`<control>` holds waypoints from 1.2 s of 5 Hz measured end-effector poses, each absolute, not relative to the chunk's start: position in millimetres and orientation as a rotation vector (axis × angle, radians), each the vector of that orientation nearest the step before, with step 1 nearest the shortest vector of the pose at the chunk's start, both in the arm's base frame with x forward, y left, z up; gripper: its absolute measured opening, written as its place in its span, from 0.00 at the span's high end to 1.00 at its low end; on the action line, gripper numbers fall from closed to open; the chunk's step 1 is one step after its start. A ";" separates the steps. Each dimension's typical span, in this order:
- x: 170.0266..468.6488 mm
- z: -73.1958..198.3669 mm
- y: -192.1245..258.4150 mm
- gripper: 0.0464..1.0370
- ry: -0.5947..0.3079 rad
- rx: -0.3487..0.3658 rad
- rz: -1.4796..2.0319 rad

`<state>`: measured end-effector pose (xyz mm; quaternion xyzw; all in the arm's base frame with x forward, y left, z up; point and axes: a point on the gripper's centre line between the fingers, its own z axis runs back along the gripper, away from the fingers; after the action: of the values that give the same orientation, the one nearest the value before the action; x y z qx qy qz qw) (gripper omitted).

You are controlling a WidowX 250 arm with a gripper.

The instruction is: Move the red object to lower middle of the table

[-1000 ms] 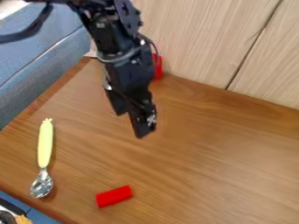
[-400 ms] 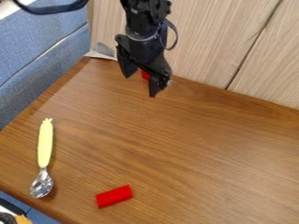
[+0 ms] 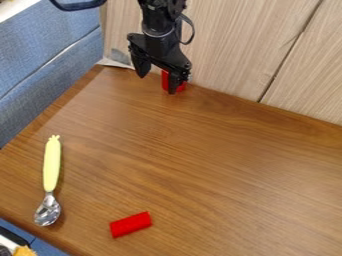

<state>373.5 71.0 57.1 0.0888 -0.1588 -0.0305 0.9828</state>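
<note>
At the back, the red object (image 3: 165, 83) sits partly behind the wide-spread tool (image 3: 157, 84).

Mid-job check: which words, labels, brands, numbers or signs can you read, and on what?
None readable.
Gripper: pale specks, too small to read.
Red object by the wall, near red object, spoon, table: no text seen.

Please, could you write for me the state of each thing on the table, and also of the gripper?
Gripper: open, fingers apart, over the back edge
Back red object: partly hidden by the gripper; upright or lying, cannot tell
Front red object: lying down, not held
Spoon: lying down, not held
</note>
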 end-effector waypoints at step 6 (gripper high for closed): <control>440.8 7.3 73.0 0.07 -0.321 0.082 0.040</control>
<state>440.8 73.0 7.3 0.0409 -0.1598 0.0199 0.9861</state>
